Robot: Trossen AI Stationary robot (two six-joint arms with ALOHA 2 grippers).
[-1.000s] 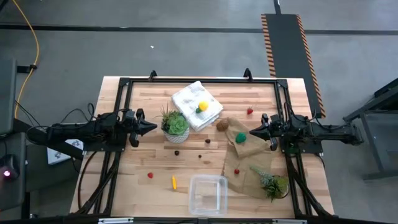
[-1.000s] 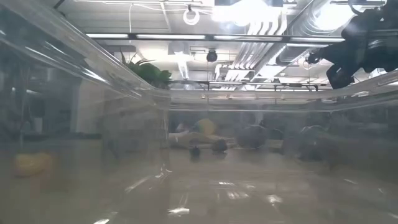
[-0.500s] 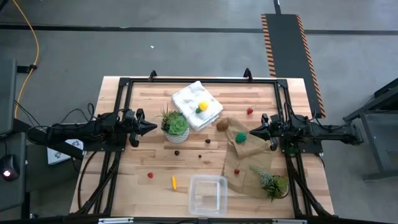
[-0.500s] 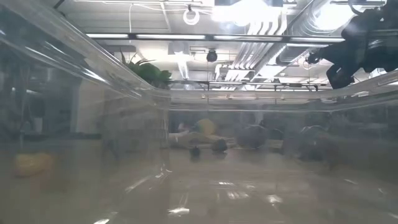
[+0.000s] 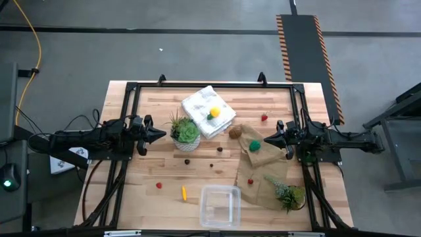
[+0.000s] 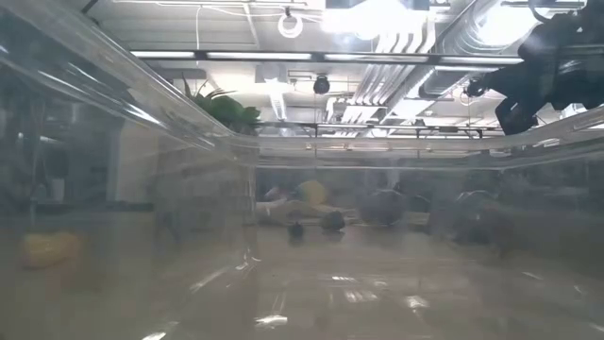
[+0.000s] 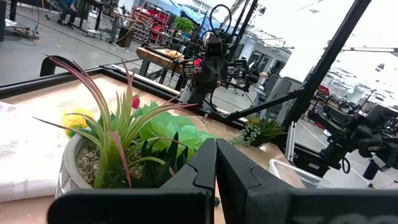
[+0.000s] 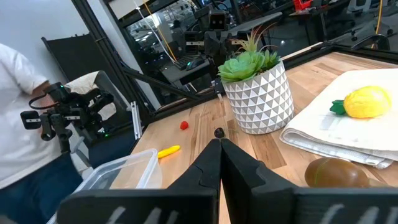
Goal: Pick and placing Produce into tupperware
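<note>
The left pincer [image 7: 215, 163] has its fingers pressed together, pointing at a potted succulent [image 7: 134, 146] just ahead. Beyond the pot to one side lie a white cloth [image 7: 25, 155] and yellow lemon [image 7: 76, 119]. The right arm's pincer [image 7: 198, 93] faces it from far across the tabletop [image 7: 155, 93].

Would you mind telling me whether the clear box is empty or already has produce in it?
Empty. From above, the box shows only bare wood through its floor, and the lemon sits on the cloth.

Straight ahead of the left gripper [image 5: 161, 134], a potted succulent [image 5: 185, 132] blocks the path. Ahead of the right gripper [image 5: 267, 140], crumpled brown paper [image 5: 260, 172] covers the boards; bare wood lies beyond.
</note>
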